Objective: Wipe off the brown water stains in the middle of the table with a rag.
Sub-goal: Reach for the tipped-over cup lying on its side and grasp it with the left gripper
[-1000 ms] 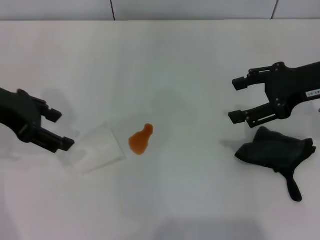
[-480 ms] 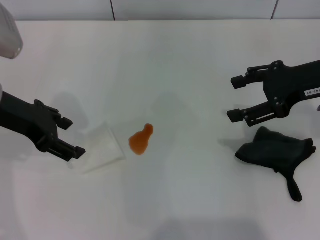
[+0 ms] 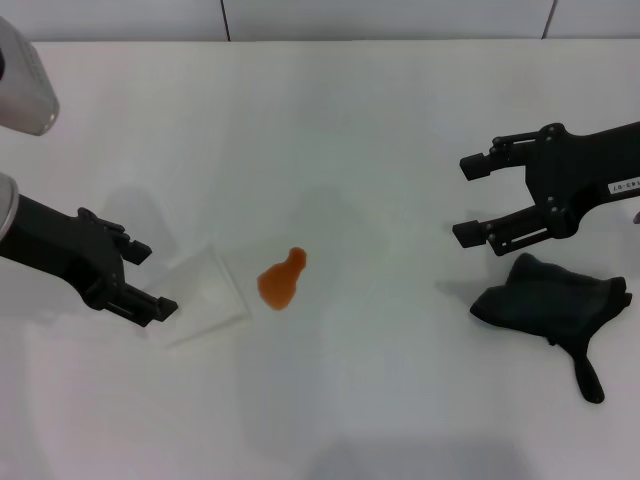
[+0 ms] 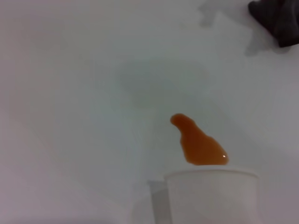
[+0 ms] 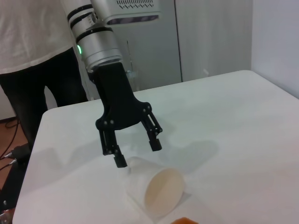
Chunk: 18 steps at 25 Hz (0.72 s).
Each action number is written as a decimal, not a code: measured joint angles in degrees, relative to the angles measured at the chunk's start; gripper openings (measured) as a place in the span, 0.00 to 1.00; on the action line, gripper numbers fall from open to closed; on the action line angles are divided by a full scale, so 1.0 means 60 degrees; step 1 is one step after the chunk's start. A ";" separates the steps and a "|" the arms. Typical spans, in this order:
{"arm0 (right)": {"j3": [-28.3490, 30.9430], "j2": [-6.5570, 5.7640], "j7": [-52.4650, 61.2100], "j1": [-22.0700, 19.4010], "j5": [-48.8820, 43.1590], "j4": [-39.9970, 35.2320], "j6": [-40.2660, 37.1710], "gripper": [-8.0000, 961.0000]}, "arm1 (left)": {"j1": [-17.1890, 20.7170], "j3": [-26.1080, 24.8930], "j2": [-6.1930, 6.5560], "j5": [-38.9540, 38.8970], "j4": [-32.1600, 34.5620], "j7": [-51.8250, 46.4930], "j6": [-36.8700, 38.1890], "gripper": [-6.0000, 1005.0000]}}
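Note:
The brown water stain is a small glossy orange-brown blotch in the middle of the white table. It also shows in the left wrist view. The black rag lies in a lump at the right with its tail toward the front, and shows in the left wrist view too. My right gripper is open and empty, just behind and left of the rag, above the table. My left gripper is open at the base end of a tipped white paper cup. It also shows in the right wrist view.
The paper cup lies on its side just left of the stain, with its mouth toward the stain. A person in a white shirt stands beyond the table's left edge. A grey cabinet stands behind.
My left gripper has come down to the cup's base end. My right gripper has barely moved. The rag, cup and stain lie as before.

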 joint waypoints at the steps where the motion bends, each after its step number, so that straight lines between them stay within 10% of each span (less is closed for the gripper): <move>1: -0.0001 0.0001 0.0004 0.0000 0.0013 0.0001 -0.0001 0.90 | 0.0005 0.0050 -0.0004 -0.0001 -0.0035 0.0011 -0.0073 0.86; 18: -0.0119 0.0016 0.0072 0.0060 0.0154 0.0001 0.0055 0.90 | -0.0062 0.0723 -0.0029 -0.0219 -0.0373 0.0257 -0.0885 0.86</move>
